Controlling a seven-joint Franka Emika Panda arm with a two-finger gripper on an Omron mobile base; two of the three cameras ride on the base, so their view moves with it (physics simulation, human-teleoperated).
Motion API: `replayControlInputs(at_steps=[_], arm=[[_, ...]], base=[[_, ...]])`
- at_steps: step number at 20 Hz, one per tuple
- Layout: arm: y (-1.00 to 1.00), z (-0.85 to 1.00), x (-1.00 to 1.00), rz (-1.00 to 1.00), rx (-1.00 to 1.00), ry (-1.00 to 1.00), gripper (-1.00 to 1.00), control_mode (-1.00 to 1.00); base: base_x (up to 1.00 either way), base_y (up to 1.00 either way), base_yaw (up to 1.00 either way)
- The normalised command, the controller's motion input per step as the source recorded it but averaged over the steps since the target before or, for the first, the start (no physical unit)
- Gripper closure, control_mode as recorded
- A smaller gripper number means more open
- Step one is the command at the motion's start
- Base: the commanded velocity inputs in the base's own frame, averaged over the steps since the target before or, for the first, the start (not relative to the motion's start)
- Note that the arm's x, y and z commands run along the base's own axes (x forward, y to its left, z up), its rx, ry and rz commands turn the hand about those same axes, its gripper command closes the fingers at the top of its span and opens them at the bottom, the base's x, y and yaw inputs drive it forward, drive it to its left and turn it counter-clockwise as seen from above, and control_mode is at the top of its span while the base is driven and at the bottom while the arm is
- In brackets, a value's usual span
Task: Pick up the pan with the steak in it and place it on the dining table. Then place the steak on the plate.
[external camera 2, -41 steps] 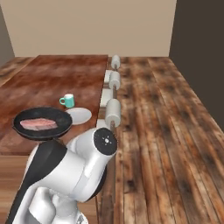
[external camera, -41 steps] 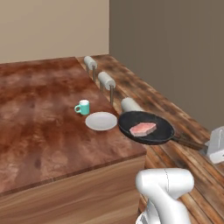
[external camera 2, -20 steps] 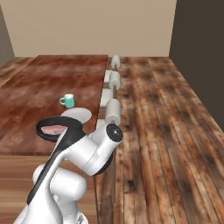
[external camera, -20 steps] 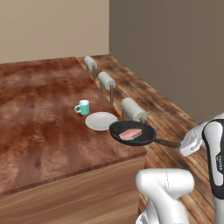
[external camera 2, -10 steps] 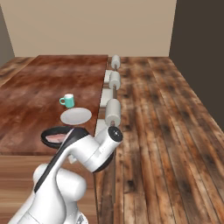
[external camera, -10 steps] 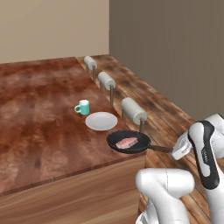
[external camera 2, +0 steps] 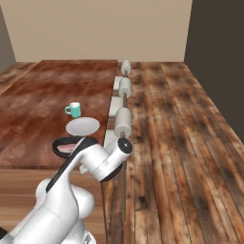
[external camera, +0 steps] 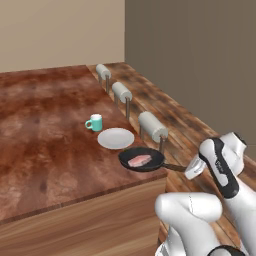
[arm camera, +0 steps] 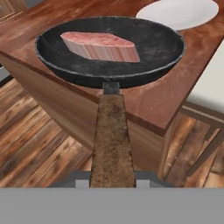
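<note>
In your left base view, the pan with the steak sits at the dining table's near corner, just beside the plate. In your right base view, the arm hides most of the pan. In your hand view, your gripper is clamped on the pan's handle.

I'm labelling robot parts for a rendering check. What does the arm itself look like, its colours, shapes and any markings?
The arm is made of glossy white, rounded, tube-like segments with dark bands at the joints, and bulky, bulbous lower links. A round dark joint cap with a small white mark faces the right base camera. No cables can be made out, but there is small lettering on the dark band near the wrist.
</note>
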Motion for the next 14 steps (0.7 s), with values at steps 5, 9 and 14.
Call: replayControlInputs(at_steps=[5,9,14], arm=[[0.02,-0.32,0.43,0.00,-0.02,0.02,1.00,-1.00],[0.11,-0.24,0.35,-0.02,-0.05,0.00,1.00,-1.00],[0.16,-0.24,0.41,-0.02,-0.05,0.00,1.00,-1.00]], base=[[0.00,0.00,0.00],[0.00,0.00,0.00],[0.00,0.00,0.00]])
